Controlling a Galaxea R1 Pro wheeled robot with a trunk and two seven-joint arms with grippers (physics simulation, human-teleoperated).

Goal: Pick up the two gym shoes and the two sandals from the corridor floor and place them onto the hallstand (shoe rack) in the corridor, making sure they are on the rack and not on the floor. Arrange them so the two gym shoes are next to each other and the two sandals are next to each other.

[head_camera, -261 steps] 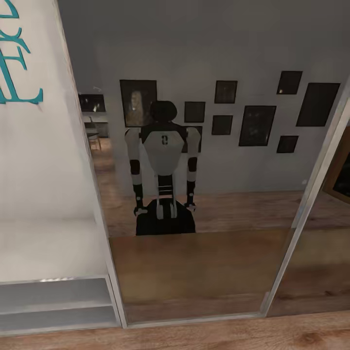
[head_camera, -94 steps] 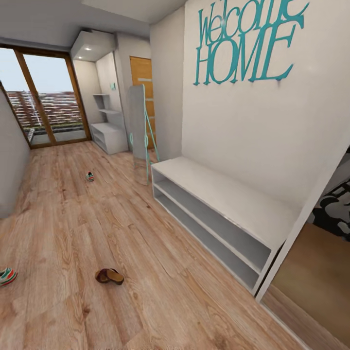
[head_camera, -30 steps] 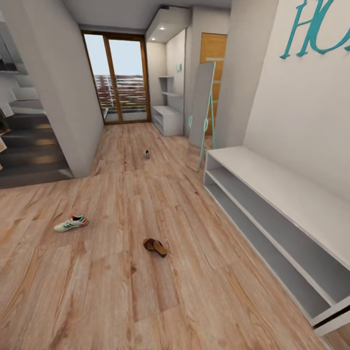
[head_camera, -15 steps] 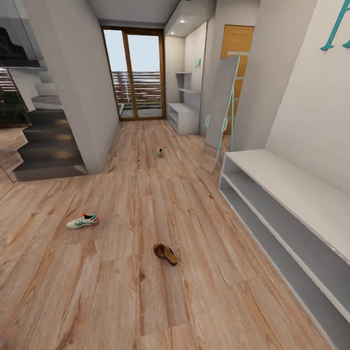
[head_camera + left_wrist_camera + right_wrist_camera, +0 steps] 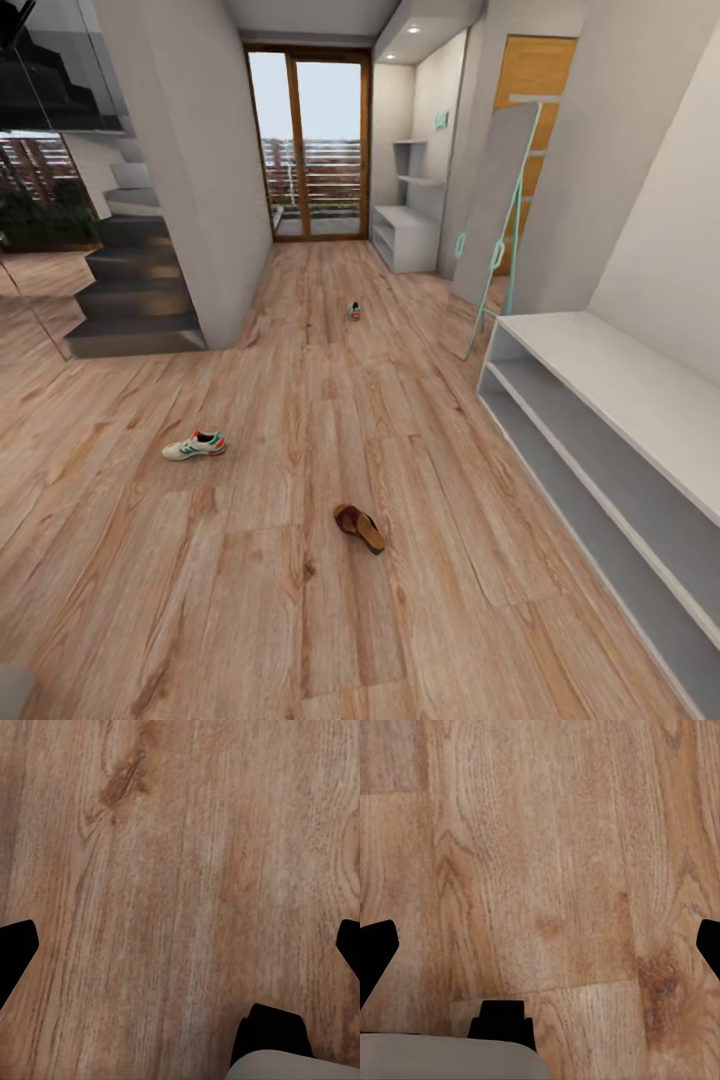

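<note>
A brown sandal (image 5: 359, 527) lies on the corridor floor (image 5: 300, 420) in the middle of the head view. One white gym shoe (image 5: 195, 445) with green stripes and a red heel lies to its left. A second gym shoe (image 5: 354, 311) sits small and far down the corridor. The light-grey hallstand (image 5: 610, 430) runs along the right wall with both shelves bare. In the wrist views my left gripper (image 5: 180, 945) and right gripper (image 5: 540, 945) hang open over bare planks, with dark fingertips (image 5: 15, 952) (image 5: 375, 949) at the picture edges.
A leaning mirror with a teal frame (image 5: 490, 225) stands just beyond the hallstand. Dark stairs (image 5: 135, 290) and a grey wall pillar (image 5: 195, 170) are at the left. A glass door (image 5: 310, 145) ends the corridor, with a low white cabinet (image 5: 405, 238) beside it.
The camera has kept turning left and the whole picture has slid right. The stairs have come further into view and the hallstand has shifted toward the right edge.
</note>
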